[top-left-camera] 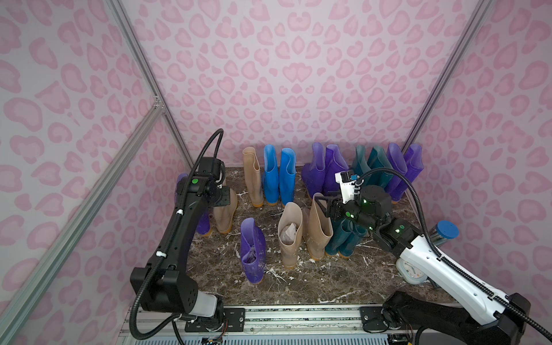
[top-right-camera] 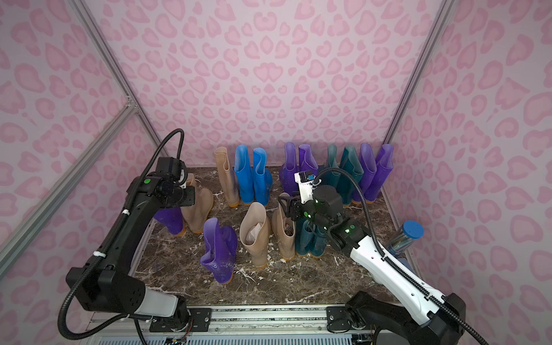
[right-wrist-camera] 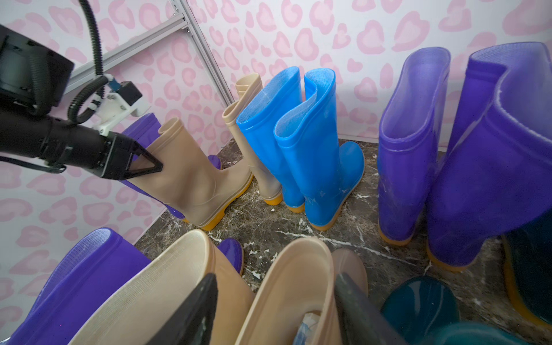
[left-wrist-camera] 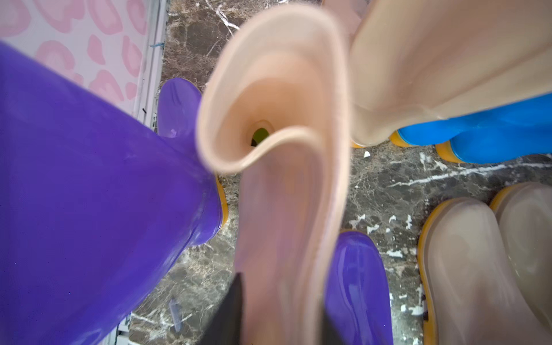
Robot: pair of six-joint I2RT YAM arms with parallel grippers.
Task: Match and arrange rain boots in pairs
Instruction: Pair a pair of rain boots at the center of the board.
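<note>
**Left end effector clamped on a beige boot, right one poised over another**

Your left end effector [left-wrist-camera: 282,292] is closed tight on the shaft of a beige boot [right-wrist-camera: 185,176], both fingers outside the opening. The cuff has buckled into a curl under the pinch. That suggests soft, floppy rubber, so grip deep on the shaft rather than at the rim. The glossy skin will likely slip, and the boot should carry light.

This boot leans at the left edge of the tabletop [top-left-camera: 328,283], just beside a purple boot [top-left-camera: 204,222]. It is plain beige with an orange-tan sole.

Your right end effector [right-wrist-camera: 274,277] stands with its jaws well apart, straddling the cuff of a second beige boot [top-left-camera: 318,230] mid-tabletop. I cannot tell whether the pads touch it. A third beige boot [top-left-camera: 289,236] stands just beside that one.

A lone beige boot [top-left-camera: 252,176] stands at the back wall next to the blue pair [top-left-camera: 279,176]. It looks like the partner for yours.
</note>
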